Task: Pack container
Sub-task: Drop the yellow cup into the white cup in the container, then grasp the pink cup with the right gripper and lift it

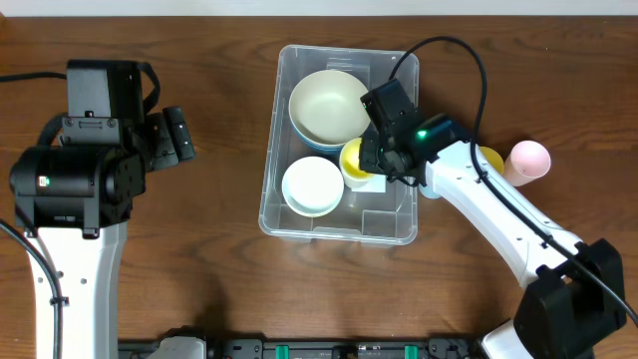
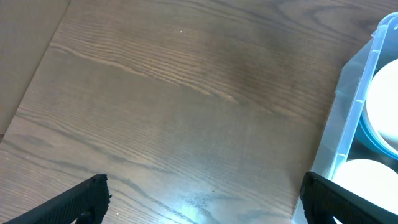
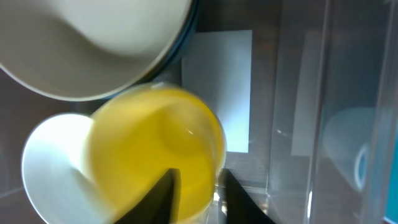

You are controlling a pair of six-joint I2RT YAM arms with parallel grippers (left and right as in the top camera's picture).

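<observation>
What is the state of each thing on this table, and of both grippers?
container: open, no lid
large bowl: in container, upright, empty
small bowl: in container, upright, empty
yellow cup: in container, not held
pink cup: on table, outside container
left gripper: open, empty
right gripper: partly open, empty

Cream bowl [image 1: 327, 103], white bowl [image 1: 312, 185] and yellow cup [image 1: 351, 160] crowd the container [image 1: 384, 221], leaving its near-right corner bare.
</observation>
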